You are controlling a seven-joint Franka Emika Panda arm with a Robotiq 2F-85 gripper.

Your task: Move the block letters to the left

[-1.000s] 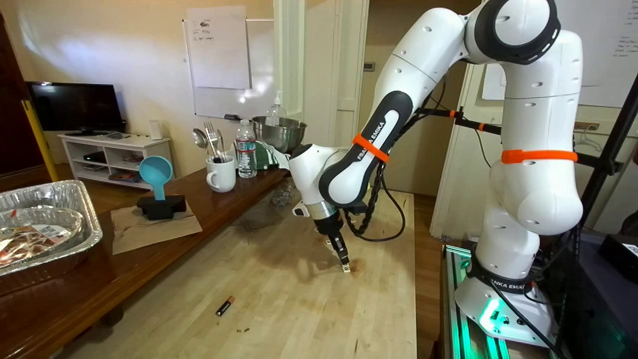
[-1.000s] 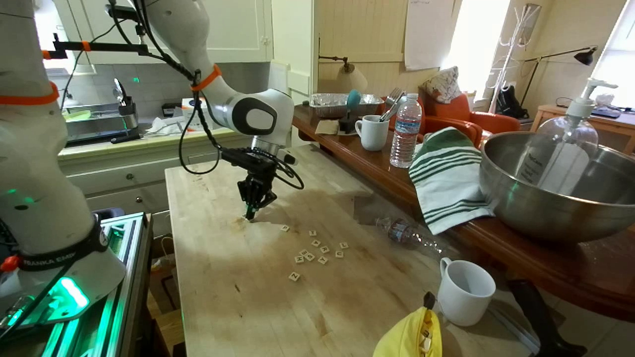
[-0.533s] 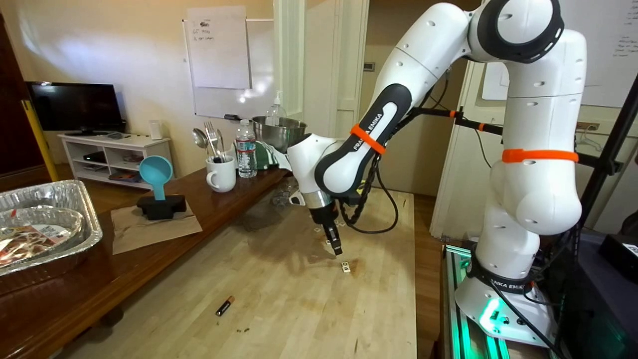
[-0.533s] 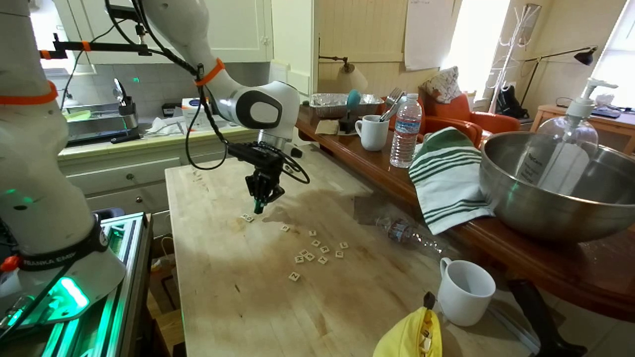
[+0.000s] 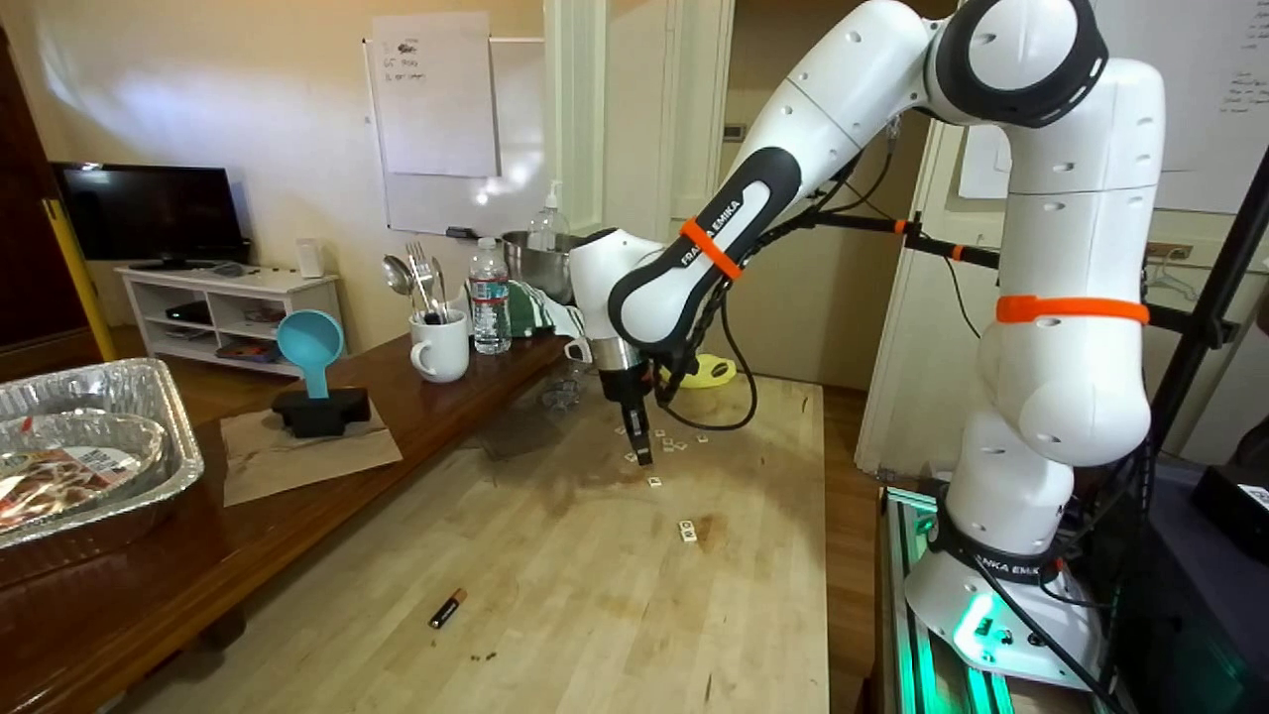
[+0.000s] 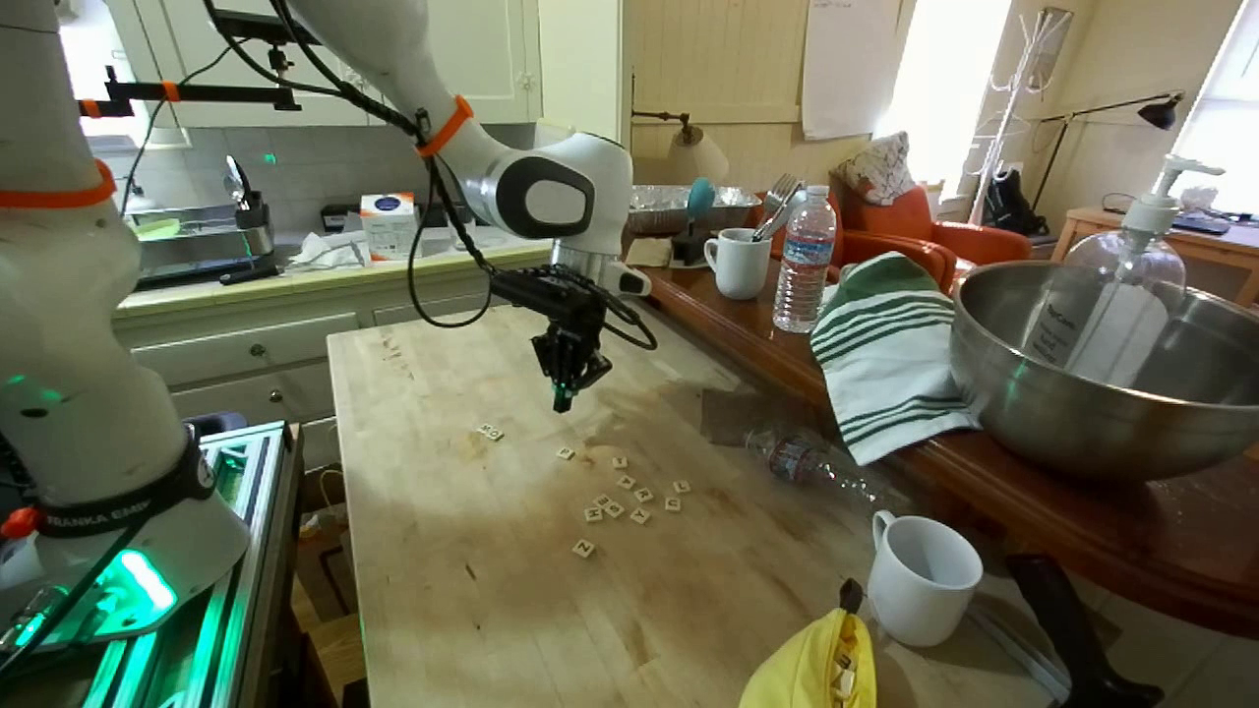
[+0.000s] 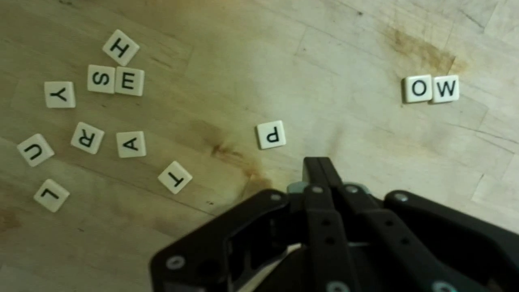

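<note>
"Wrist view: see fingers (image 7: 314, 172) pressed together right to the tips, gripping nothing."

"Carrying none of the block letters (image 7: 59, 94), then. How far along?"

"Early, judging by the layout. Count two as probably moved, eleven as left to do. Could well be between one piece and the next."

"And nearest the tips?"

"Letter P (image 7: 271, 134), near, ahead and a little left in that view. In both exterior views, can see the gripper (image 6: 562, 403) raised over the table (image 6: 433, 590), not touching that piece."

"Perhaps next in line. Further out?"

"Letter T (image 7: 175, 177) on the left side of the wrist view, then a loose bunch of eight others (image 7: 87, 138), with S (image 7: 101, 79) and E (image 7: 129, 81) edge to edge."

"And across from those?"

"Letter O (image 7: 418, 88) beside a W or M (image 7: 445, 89), touching or nearly so, well apart from the bunch, on the right. Take that for the finished pair."

"Any out of sight there?"

"In an exterior view, find an N or Z (image 6: 583, 549) apart from the bunch. Expect a longer trip."
</note>
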